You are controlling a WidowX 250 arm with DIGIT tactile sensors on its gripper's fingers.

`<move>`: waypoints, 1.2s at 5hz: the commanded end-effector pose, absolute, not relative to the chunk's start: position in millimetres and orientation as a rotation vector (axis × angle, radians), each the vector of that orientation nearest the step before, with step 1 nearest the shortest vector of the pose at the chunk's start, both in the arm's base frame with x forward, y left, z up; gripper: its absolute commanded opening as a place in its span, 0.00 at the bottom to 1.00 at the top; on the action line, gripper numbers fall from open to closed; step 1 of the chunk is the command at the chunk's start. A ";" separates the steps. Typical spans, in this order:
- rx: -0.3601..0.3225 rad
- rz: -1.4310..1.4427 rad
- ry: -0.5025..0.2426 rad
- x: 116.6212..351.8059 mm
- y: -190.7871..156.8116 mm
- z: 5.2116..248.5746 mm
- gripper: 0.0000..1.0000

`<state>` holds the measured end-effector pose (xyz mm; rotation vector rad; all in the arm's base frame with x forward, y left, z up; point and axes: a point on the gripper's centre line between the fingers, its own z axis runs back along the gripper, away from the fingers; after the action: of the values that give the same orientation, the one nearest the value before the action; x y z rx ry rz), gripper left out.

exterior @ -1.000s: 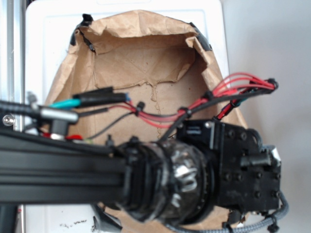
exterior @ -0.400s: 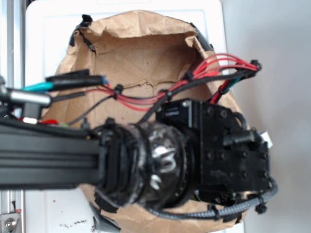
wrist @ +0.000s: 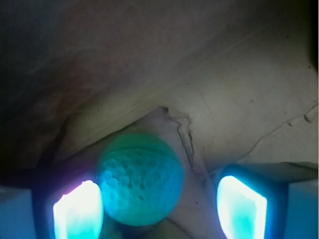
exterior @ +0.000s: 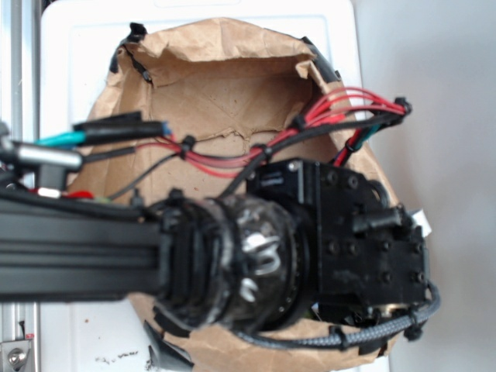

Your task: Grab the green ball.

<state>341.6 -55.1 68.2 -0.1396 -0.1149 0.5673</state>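
ball (wrist: 139, 180) off-centre between open fingers (wrist: 78, 209)
gripper (wrist: 159, 209) gapes inside the bag (exterior: 225, 77); closing may nudge the ball sideways, out of reach.

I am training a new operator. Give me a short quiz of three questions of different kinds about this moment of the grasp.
1. True or false: in the wrist view the green ball lies between the fingers of the gripper.
2. Which finger is the ball nearer in the wrist view? A) the one at image left B) the one at image right C) exactly centred
3. Fill in: the ball rests on crumpled brown ____.

Key
1. True
2. A
3. Paper, the brown paper bag
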 end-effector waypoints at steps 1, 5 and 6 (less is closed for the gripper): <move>-0.175 0.545 -0.077 354.6 -57.1 60.3 1.00; -0.155 0.528 -0.159 341.7 -52.4 93.0 0.00; -0.183 0.522 -0.211 330.9 -42.6 121.5 0.00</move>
<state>327.9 -50.7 97.2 -0.1578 -0.1306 0.5412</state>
